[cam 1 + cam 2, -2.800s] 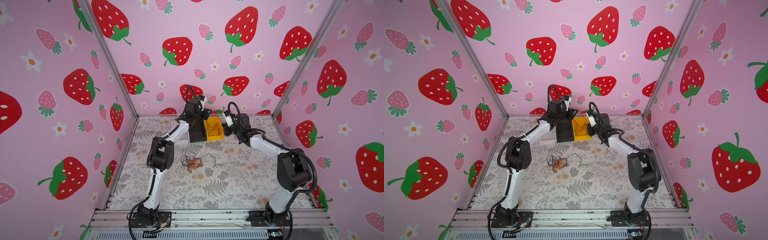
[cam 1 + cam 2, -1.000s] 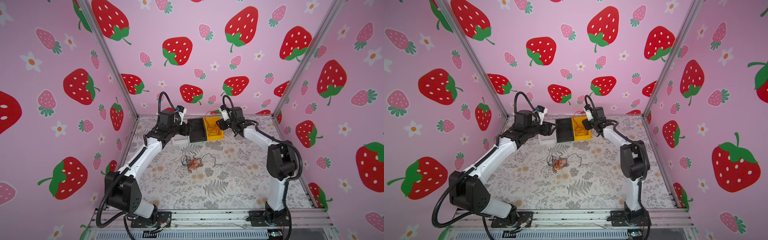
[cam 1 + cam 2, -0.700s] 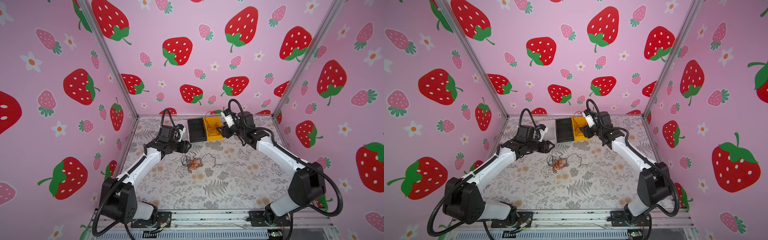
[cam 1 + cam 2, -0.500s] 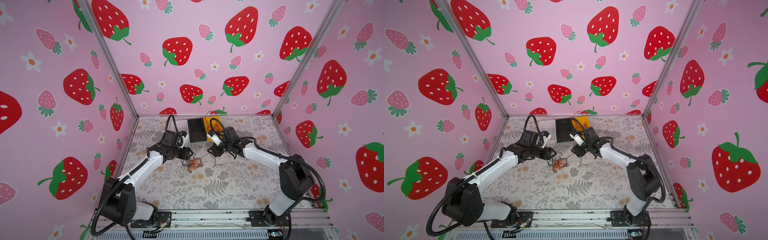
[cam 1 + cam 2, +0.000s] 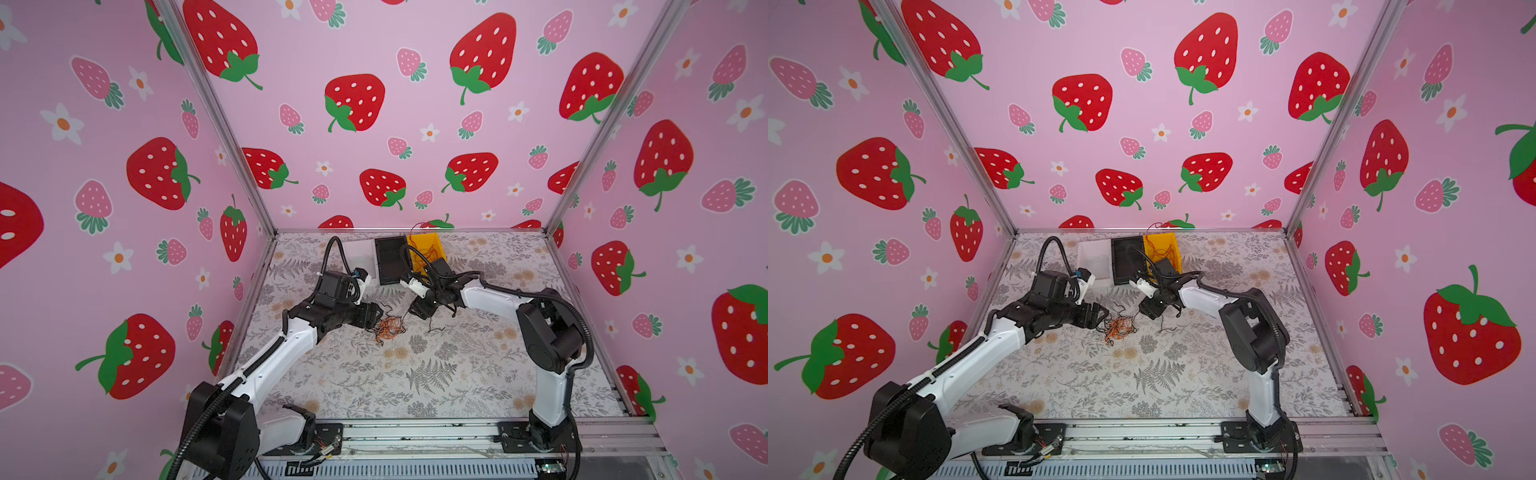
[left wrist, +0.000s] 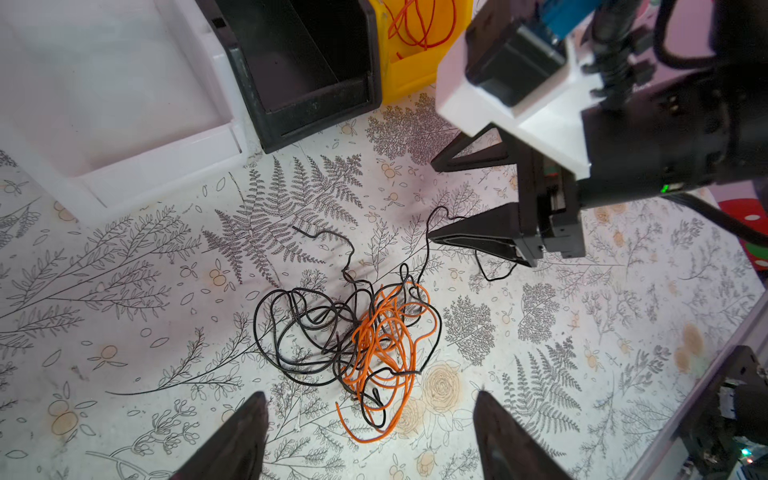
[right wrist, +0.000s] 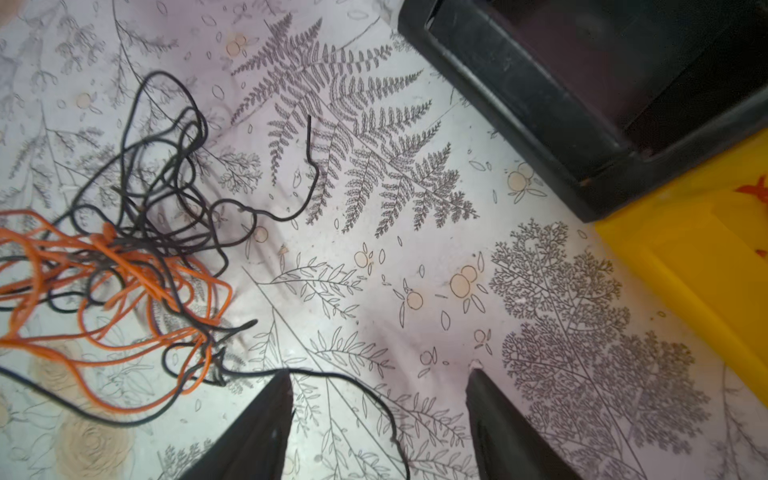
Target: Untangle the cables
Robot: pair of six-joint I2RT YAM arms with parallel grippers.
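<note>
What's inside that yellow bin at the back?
Thin red cable loops lie in the yellow bin, one strand rising past its back rim. The right arm covers its near end in both top views, hiding whatever lies there.

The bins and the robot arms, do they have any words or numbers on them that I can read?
None: no word, number, brand or sign can be read in any view.
The black bin, the yellow bin and the white bin bear no label.
Near the right gripper glows a small green light, no letters.
</note>
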